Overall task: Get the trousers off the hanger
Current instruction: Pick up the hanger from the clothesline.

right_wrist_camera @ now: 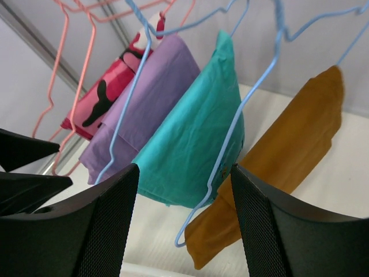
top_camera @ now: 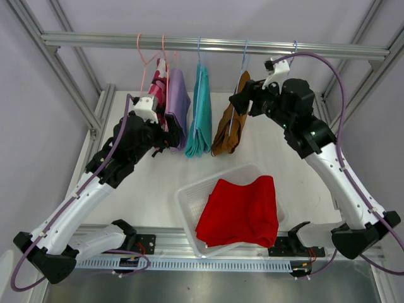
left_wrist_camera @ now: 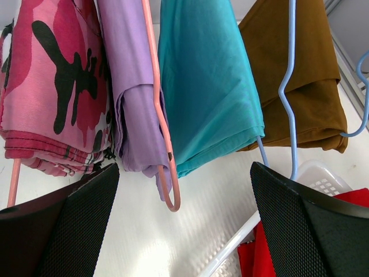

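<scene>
white table (top_camera: 148, 189): clear basket (top_camera: 208, 179) holds red trousers (top_camera: 240, 211) (folded); left tool (left_wrist_camera: 183, 168), right tool (right_wrist_camera: 184, 167) both apart.

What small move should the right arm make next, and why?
Probably ease the right gripper forward onto the mustard-brown trousers and close. Its jaws stand open and empty right beside them, they hang nearest that arm, and the red trousers already lie in the basket.
</scene>
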Available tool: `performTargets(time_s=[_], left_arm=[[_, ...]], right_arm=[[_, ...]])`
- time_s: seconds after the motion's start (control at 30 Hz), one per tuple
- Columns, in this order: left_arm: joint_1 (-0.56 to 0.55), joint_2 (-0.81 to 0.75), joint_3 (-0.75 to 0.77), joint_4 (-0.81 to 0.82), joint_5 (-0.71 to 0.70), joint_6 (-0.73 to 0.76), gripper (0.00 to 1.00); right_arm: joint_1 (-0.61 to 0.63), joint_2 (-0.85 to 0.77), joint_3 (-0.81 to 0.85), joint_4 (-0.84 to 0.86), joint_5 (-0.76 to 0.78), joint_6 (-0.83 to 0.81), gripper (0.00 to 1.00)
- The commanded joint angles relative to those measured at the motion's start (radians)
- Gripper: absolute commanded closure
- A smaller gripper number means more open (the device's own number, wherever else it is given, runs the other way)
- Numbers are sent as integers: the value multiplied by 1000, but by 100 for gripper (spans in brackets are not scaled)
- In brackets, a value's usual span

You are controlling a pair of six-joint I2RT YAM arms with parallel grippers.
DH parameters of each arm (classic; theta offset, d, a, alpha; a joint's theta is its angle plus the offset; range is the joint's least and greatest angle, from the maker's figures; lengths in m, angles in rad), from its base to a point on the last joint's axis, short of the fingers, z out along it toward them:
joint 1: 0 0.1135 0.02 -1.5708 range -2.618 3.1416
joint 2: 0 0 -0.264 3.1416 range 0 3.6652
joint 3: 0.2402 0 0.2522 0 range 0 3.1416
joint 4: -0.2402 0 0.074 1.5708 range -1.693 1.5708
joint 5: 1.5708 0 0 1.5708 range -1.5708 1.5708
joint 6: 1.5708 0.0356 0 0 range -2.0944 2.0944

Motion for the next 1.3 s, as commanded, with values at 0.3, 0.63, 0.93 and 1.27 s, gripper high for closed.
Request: performTargets(time_s=[0.3, 0.63, 0.93, 1.27], left_arm=[[13, 2, 35, 9, -2, -1, 1], [13, 5, 38, 5, 24, -7, 1], [15, 22, 44, 0, 27, -5, 1], [16, 34, 47, -1, 36, -4, 1]], right_arm=[[10, 101, -14, 129, -34, -38, 29], [-17, 169, -63, 204, -20, -49, 28], [-80, 193, -122, 311, -185, 26, 36], [-183, 152, -258, 618, -509, 270, 44]])
